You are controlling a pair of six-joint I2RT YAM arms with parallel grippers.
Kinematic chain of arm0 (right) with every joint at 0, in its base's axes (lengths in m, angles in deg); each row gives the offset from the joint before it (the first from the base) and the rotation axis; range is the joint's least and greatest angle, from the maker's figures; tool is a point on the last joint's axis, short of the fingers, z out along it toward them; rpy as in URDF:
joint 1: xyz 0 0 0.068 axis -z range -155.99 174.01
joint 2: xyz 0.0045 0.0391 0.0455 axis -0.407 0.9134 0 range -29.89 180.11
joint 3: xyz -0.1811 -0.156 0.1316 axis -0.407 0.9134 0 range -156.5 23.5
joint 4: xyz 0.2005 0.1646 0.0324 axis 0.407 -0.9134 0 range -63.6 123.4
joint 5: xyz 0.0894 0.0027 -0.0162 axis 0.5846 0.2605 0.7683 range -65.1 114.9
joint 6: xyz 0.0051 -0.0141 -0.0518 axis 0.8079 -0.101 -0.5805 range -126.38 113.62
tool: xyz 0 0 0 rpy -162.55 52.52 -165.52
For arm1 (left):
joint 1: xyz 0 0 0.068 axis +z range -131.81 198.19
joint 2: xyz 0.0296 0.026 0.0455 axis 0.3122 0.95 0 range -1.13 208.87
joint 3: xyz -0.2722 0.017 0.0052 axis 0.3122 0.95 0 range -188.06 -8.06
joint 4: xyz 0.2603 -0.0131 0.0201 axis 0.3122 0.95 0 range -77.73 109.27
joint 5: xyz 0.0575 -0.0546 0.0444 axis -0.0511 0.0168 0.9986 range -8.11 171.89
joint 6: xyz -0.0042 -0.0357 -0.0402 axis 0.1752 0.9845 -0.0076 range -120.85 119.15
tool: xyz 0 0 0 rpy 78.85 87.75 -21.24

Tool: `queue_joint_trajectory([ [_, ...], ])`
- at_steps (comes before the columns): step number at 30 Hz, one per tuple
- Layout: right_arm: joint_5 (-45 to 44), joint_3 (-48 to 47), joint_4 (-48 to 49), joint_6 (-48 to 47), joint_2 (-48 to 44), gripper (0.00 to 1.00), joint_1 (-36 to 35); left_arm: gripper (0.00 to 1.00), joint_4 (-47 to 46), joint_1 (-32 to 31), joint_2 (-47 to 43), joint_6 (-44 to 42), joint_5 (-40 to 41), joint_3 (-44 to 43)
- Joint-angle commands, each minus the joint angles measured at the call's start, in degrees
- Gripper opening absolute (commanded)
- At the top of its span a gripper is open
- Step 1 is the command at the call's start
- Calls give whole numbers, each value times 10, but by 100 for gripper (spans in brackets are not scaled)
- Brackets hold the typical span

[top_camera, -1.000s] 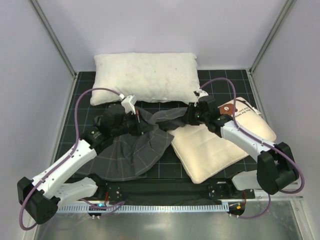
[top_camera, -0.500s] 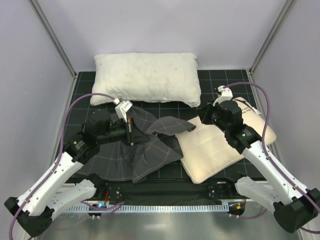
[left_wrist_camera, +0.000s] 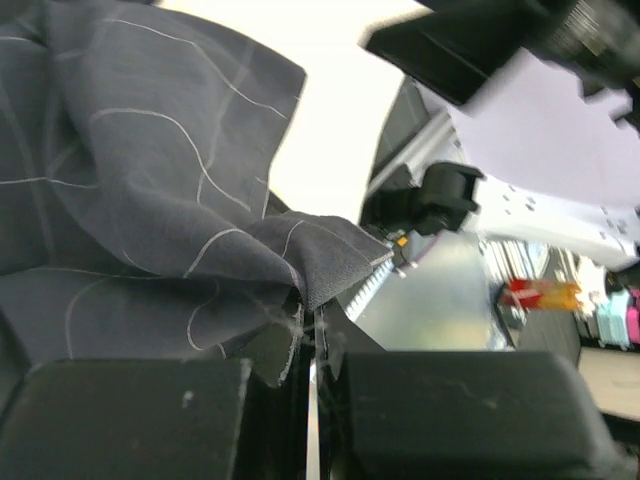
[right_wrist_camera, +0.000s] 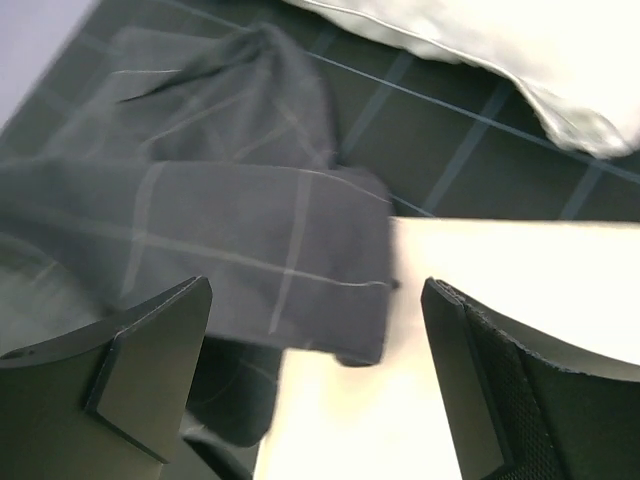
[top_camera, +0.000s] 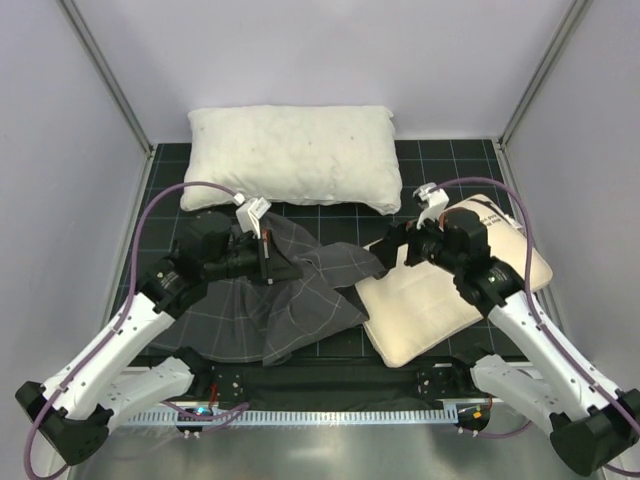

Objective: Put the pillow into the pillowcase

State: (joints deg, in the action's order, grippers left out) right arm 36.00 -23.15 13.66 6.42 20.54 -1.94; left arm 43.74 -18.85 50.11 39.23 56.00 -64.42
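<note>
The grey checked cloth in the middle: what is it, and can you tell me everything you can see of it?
The pillowcase is soft dark grey fabric crossed by thin light grid lines. It lies crumpled and unfilled on the dark mat, left of centre. The left gripper is shut on a fold, holding it raised. The right flap drapes onto the edge of the cream pillow, and the open right gripper hovers over it.

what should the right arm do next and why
Probably lower the open right gripper and close on the pillowcase flap lying over the edge of the pillow; the left gripper pinches another fold, so a second grip could spread the opening.
</note>
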Motion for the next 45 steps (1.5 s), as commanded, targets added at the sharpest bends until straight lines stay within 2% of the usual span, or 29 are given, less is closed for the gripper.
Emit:
queue_joint_trajectory([
  [1, 161, 25, 82, -67, -45, 94, -14, 3, -7, 20, 12, -7, 49, -2],
  [5, 151, 34, 98, -113, -46, 93, -71, 2, -24, 46, 24, -7, 49, 2],
  [6, 134, 32, 93, -123, -36, 93, -105, 2, -26, 53, 25, -7, 46, -1],
  [10, -27, 3, 63, -171, 34, 93, -186, 2, -29, 65, 24, -16, 12, -9],
  [11, -40, 0, 64, -181, 51, 93, -196, 2, -24, 66, 21, -18, 8, -12],
  [18, -114, -10, 96, -206, 134, 91, -218, 3, -11, 70, 11, -34, -4, -7],
  [22, -198, -16, 105, -202, 160, 86, -219, 2, -15, 71, 10, -30, -65, -5],
  [25, -214, -22, 106, -204, 181, 84, -219, 2, -16, 71, 3, -34, -92, -9],
  [28, -245, -32, 118, -190, 201, 69, -219, 3, -12, 71, 2, -39, -108, -12],
  [30, -287, -34, 138, -176, 208, 42, -218, 3, -12, 71, 6, -40, -132, -13],
  [33, -302, -33, 167, -155, 200, 19, -216, 5, -5, 71, 16, -55, -159, -10],
  [36, -291, -34, 175, -135, 169, 10, -207, 9, 17, 70, 31, -88, -152, -10],
  [37, -287, -38, 167, -129, 160, 6, -203, 10, 53, 70, 45, -99, -137, -13],
  [40, -247, -49, 130, -95, 128, 4, -180, 13, 123, 69, 70, -146, -32, -30],
  [44, -187, -63, 86, -86, 93, 4, -167, 36, 150, 67, 80, -164, 90, -43],
  [45, -174, -70, 72, -83, 84, 4, -166, 52, 149, 65, 81, -169, 111, -48],
])
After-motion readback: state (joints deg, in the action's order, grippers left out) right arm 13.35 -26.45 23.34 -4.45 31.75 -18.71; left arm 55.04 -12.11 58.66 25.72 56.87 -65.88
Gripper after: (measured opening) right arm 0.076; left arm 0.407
